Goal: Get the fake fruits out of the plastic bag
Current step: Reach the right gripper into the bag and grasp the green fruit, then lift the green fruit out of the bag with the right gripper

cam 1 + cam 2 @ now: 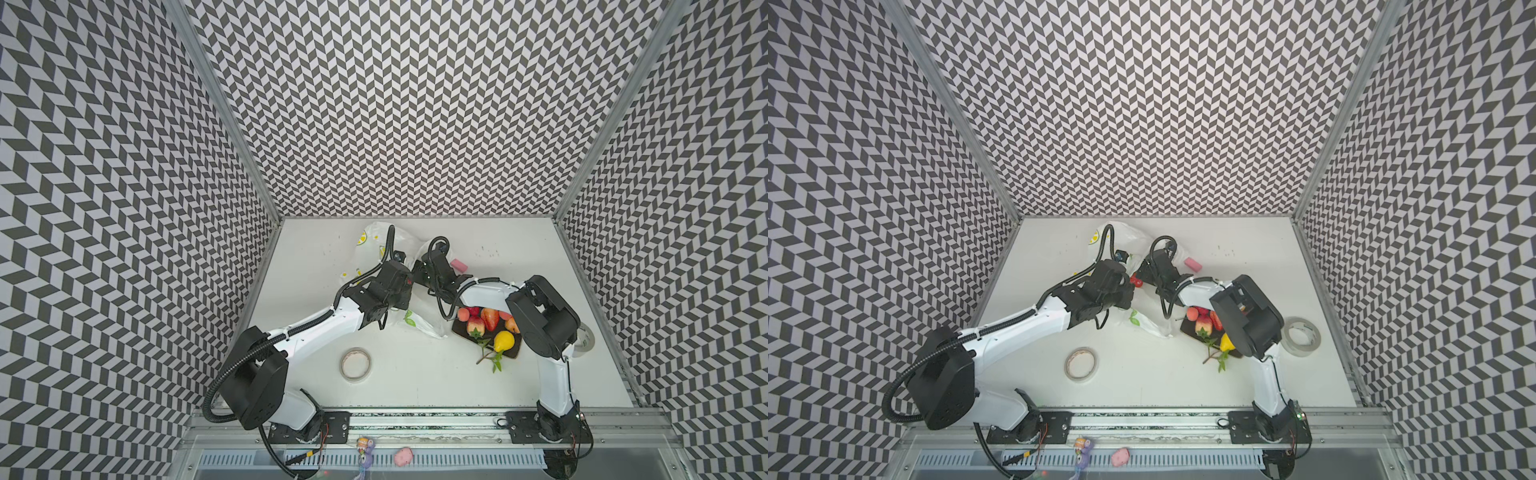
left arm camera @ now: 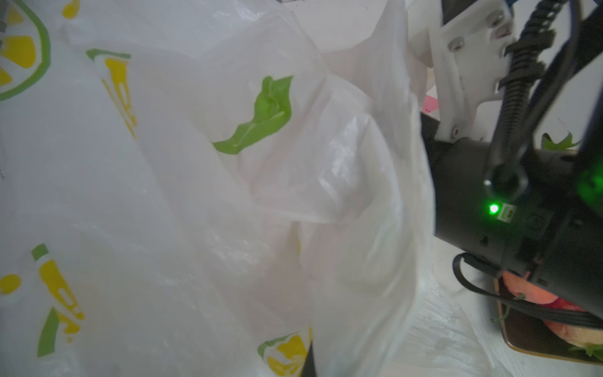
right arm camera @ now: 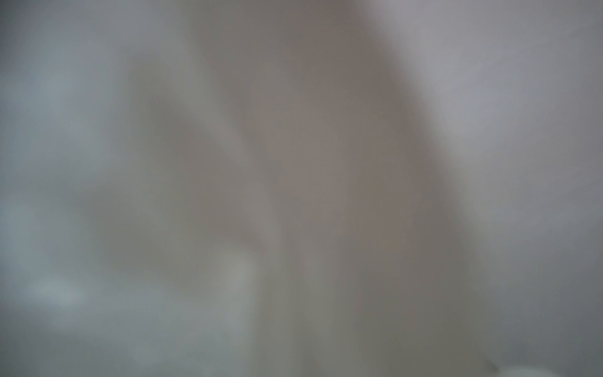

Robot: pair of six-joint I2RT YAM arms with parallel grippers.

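The plastic bag [image 1: 374, 241] lies crumpled at the back of the white table [image 1: 415, 374], near the middle. It is white with yellow lemon slices and green leaves on it. Both arms reach into the bag from the front.

The left gripper [image 1: 399, 286] sits over the bag's near side. In the left wrist view the bag [image 2: 195, 163] fills about the left two thirds of the picture. Its thin plastic bunches up right at one dark finger [image 2: 308, 359] at the edge. The fingers are pressed together and pinch the plastic.

The right gripper [image 1: 1144, 274] pokes into the bag from the right side. Its fingers are hidden, and the right wrist view is only a grey blur. So I cannot tell if they are spread or together.

A small red fruit [image 1: 1136, 281] peeks out between the two grippers, by the bag.

Other fake fruits [image 1: 484, 326] sit on a dark tray [image 1: 512, 354] to the right of the bag, partly under the right arm. A red strawberry [image 1: 490, 318] is there. A yellow pear [image 1: 503, 341] is there too, and its leafy twig hangs over the tray's edge.

A pink block [image 1: 458, 264] lies just behind the right gripper. A tape roll [image 1: 355, 364] lies flat at the front of the table.
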